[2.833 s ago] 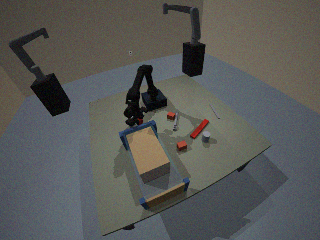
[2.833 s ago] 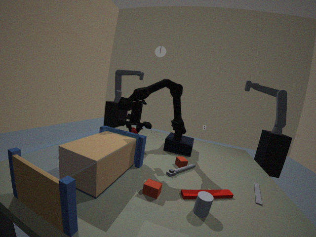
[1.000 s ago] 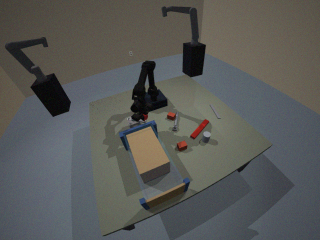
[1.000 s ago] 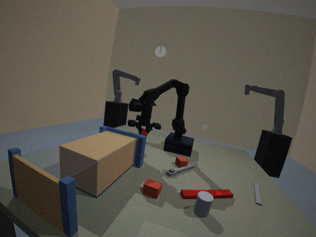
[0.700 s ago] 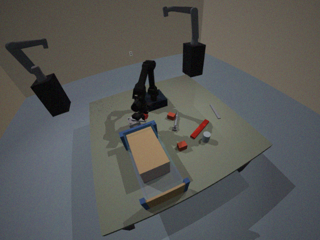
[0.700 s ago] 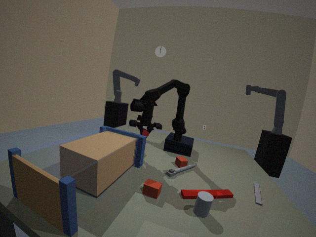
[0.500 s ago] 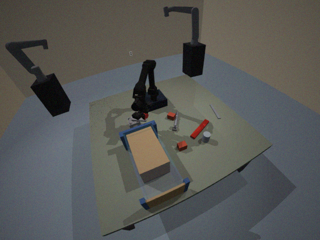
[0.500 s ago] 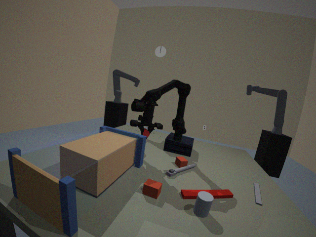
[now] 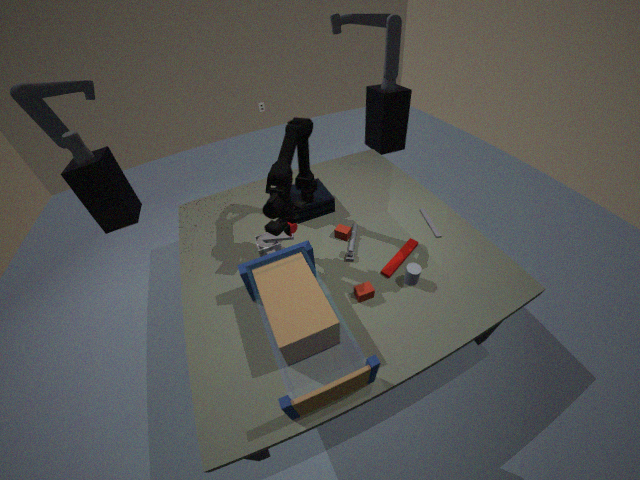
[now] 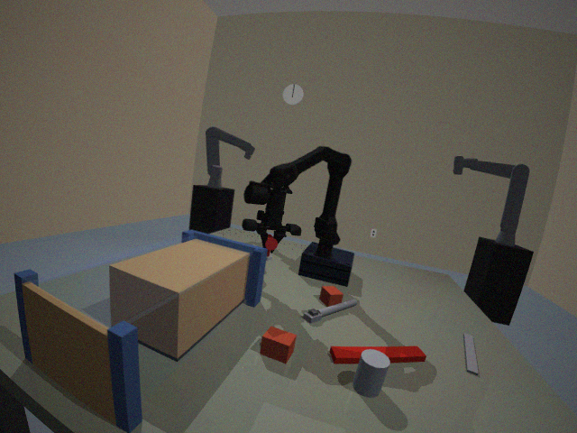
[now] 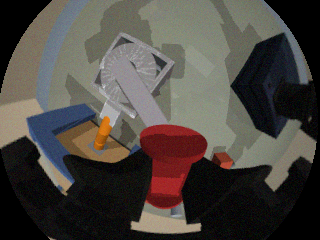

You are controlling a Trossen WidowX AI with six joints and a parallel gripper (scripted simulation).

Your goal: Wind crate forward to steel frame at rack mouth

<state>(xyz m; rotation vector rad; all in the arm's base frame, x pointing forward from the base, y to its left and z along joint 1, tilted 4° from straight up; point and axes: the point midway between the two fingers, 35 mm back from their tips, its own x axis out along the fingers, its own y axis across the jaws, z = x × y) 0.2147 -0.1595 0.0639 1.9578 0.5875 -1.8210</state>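
Two orange-red blocks (image 9: 364, 291) (image 10: 278, 345), one red bar (image 9: 399, 257) (image 10: 378, 354), one grey cylinder (image 9: 412, 274) (image 10: 371, 373), one crate (image 9: 295, 299) (image 10: 186, 280) (image 11: 92, 137).

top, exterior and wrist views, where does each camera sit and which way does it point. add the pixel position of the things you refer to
Top: high beyond the crate (image 9: 294, 299) (image 10: 181, 265) end, looking down across the bench toward the robot's base (image 9: 315, 201) (image 10: 325, 265) (image 11: 260, 85); whole arm shows.
Exterior: lower, off the rack's closed end, facing the arm and back wall; whole arm shows.
Wrist: on the arm near the claw (image 11: 167, 175), looking past it at the winch (image 11: 162, 80); claw fingers and base show.
Shared: top and exterior both show the red bar (image 9: 399, 257) (image 10: 405, 354).
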